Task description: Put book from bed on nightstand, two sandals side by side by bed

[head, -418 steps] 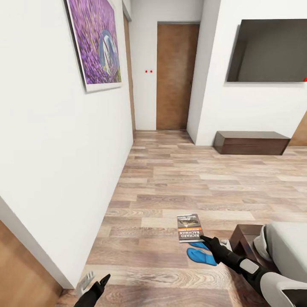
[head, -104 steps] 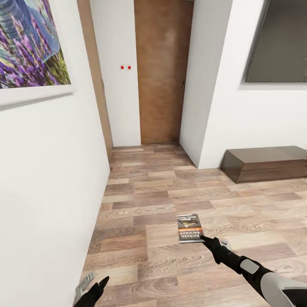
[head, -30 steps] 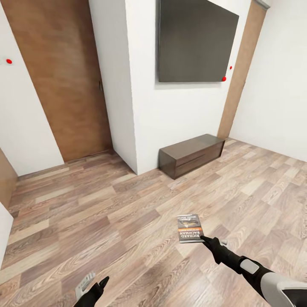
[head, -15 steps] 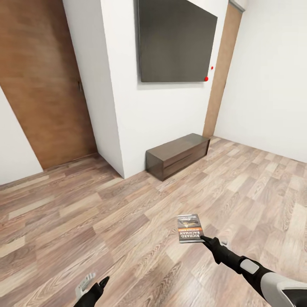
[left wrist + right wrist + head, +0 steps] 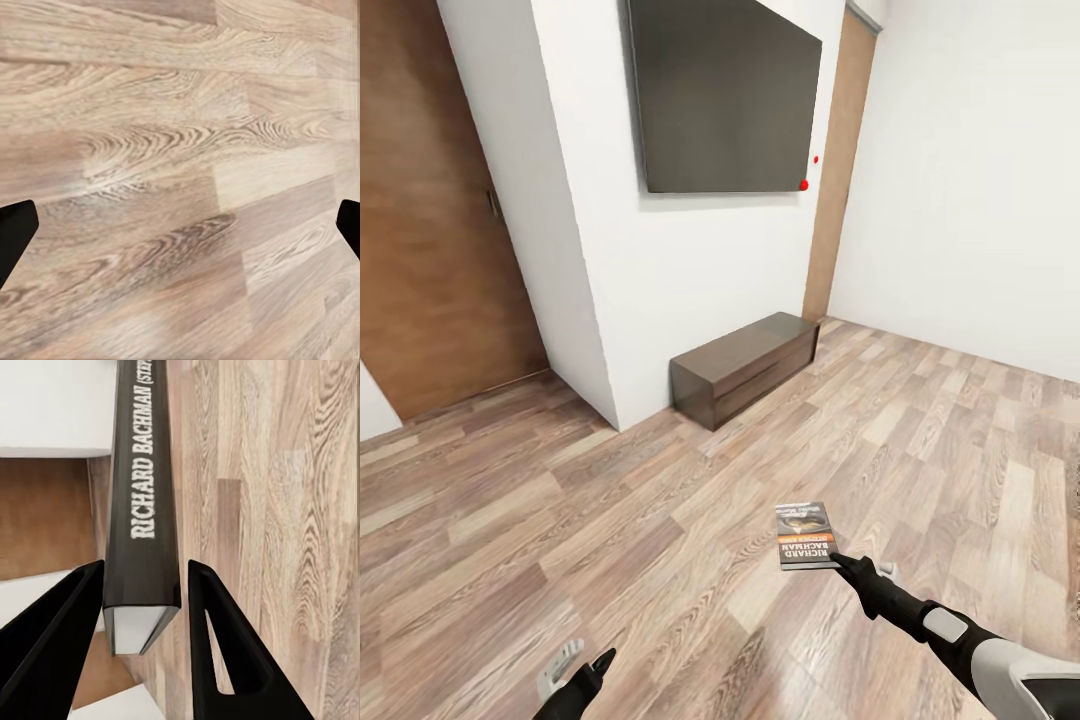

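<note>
My right gripper (image 5: pixel 838 560) is clamped on the book (image 5: pixel 804 535), which I hold level above the floor (image 5: pixel 610 520), cover up; in the right wrist view its two dark fingers (image 5: pixel 217 645) flank the spine, lettered "RICHARD BACHMAN" (image 5: pixel 148 472). My left gripper (image 5: pixel 578 668) hangs low at my left side, jaws spread wide, and the left wrist view has a fingertip (image 5: pixel 13 236) at each edge with bare planks (image 5: pixel 180 180) between. The floor is light brown wood plank. Ahead, a white wall (image 5: pixel 690 270) carries a dark flat screen (image 5: pixel 725 95), with a low dark-brown cabinet (image 5: pixel 745 367) against its foot. A brown wooden door (image 5: pixel 430 220) stands to the left, and a narrow wooden panel (image 5: pixel 835 180) lies right of the screen.
</note>
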You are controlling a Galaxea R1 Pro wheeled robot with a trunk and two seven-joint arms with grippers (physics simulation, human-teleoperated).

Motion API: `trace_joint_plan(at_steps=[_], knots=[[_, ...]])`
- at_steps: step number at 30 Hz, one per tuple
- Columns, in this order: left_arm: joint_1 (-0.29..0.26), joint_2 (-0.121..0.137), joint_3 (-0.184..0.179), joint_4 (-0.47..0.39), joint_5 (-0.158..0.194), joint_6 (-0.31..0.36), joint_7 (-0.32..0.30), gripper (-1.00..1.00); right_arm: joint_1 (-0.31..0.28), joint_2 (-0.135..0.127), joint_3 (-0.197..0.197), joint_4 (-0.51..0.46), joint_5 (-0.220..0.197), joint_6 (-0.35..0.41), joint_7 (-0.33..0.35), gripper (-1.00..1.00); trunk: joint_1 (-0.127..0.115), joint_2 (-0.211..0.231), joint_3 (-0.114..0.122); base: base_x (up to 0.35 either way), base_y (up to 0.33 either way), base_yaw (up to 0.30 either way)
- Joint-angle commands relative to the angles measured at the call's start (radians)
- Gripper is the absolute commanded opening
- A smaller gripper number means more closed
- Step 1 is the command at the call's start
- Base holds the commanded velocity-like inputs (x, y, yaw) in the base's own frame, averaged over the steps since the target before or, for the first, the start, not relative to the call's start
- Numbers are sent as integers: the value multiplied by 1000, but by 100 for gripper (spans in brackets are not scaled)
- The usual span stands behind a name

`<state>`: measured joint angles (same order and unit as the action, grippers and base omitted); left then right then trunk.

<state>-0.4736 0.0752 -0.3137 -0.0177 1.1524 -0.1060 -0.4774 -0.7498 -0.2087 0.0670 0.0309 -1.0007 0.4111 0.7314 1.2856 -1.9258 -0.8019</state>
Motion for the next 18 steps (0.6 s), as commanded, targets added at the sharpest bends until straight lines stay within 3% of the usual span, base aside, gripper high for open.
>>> trace_joint_plan(at_steps=[1, 18], knots=[[0, 0, -8, 1, 6, -4, -3, 100, -2, 0, 2, 3, -13, 8, 5, -100, 0, 0, -1, 158, 0, -210], [0, 1, -8, 1, 6, -4, -3, 100, -2, 0, 2, 3, -13, 8, 5, -100, 0, 0, -1, 158, 0, -225]])
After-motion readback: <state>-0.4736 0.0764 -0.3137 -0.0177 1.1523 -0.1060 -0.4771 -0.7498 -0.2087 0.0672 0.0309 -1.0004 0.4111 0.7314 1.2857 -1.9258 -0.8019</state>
